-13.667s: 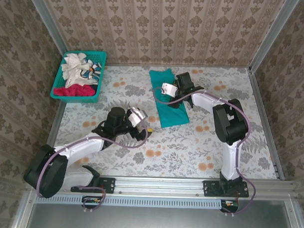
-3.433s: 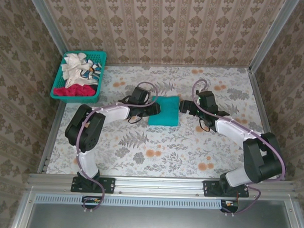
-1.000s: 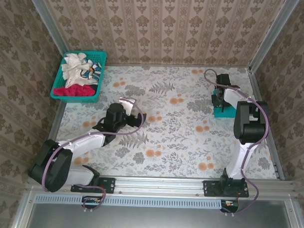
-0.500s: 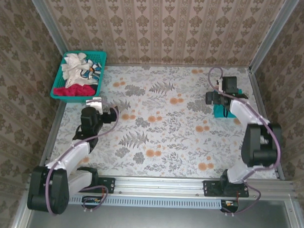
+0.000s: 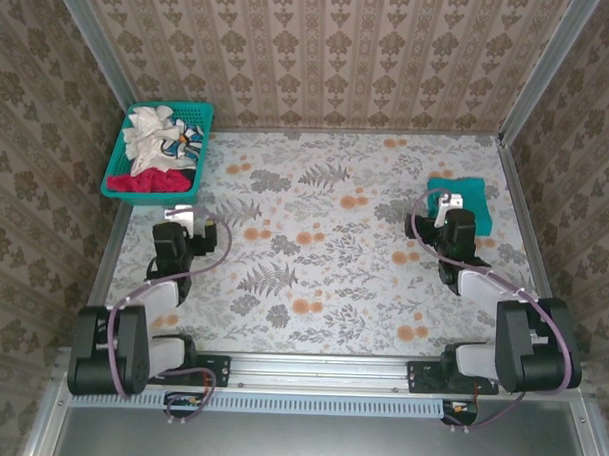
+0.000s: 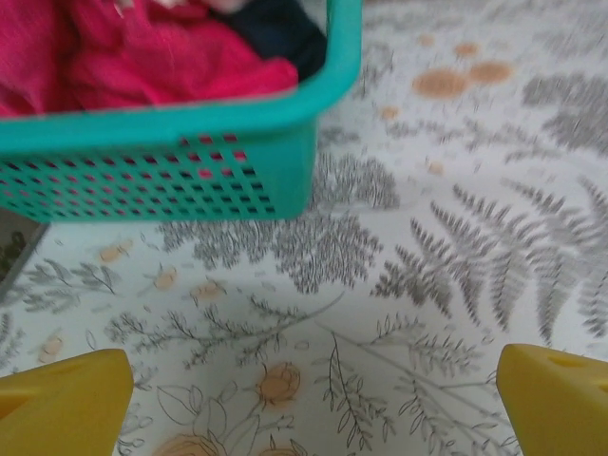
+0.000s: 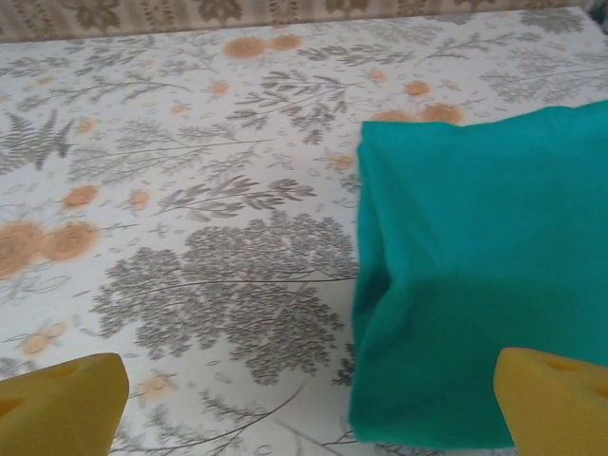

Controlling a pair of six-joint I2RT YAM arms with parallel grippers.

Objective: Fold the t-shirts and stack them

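Table (image 5: 313,278), floral cover. Teal mesh basket (image 5: 118,146) at far-left corner holds red t-shirt (image 5: 146,183) and white t-shirt (image 5: 148,132), both unfolded. Teal t-shirt (image 5: 474,189) lies folded at far right, well apart from basket. Judgement: one shirt done, fetching the next is in hand. Next move needs the left arm over the rim, pinching one garment only. Left gripper (image 6: 304,380) low, near basket wall, fingers wide apart, empty. Right gripper (image 7: 304,389) just beside teal shirt, likewise spread, empty.

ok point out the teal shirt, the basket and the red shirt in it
teal shirt (image 7: 475,266), right wrist view, middle of the folded cloth
basket (image 6: 161,180), left wrist view, near mesh wall
red shirt (image 6: 142,57), left wrist view, bunched cloth
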